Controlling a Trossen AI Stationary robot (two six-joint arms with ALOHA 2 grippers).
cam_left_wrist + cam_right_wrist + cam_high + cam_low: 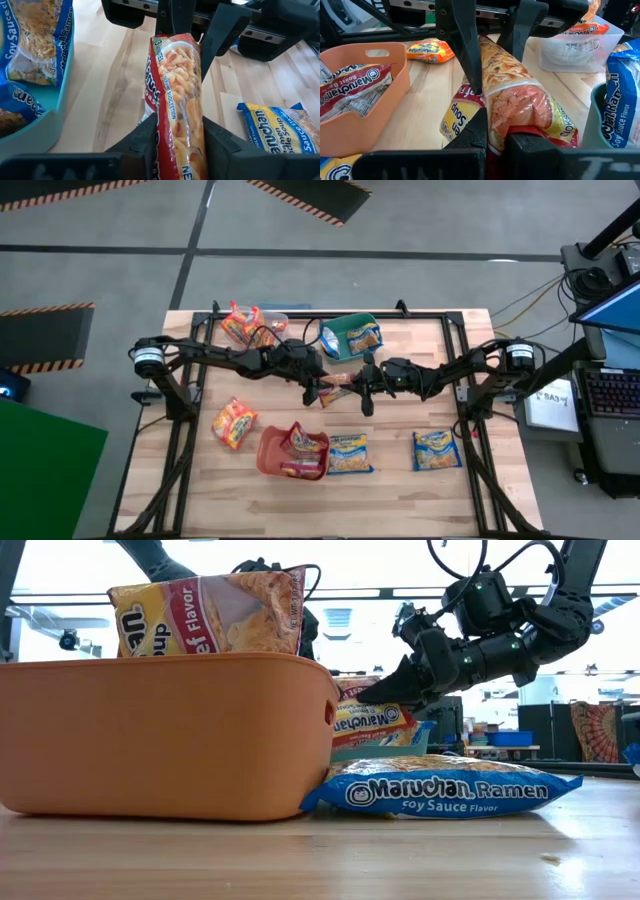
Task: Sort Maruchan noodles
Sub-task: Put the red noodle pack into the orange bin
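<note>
Right claw [495, 137] pinches red packet [520, 95] w/ left claw [495, 55] gripping its far end.

High cam: mounted above, aimed straight down; whole desk [400, 490], both arms and surrounding floor covered, far off.
Low cam: set at desk-top level, aimed level across into the room; orange tub [160, 735] seen v. close.
L wrist cam: aimed fwd past own fingers, close-up.
R wrist cam: same, from opp. side.
Shared: red packet [177, 95] seen by both wrist cams; orange tub by high, low, R wrist.
</note>
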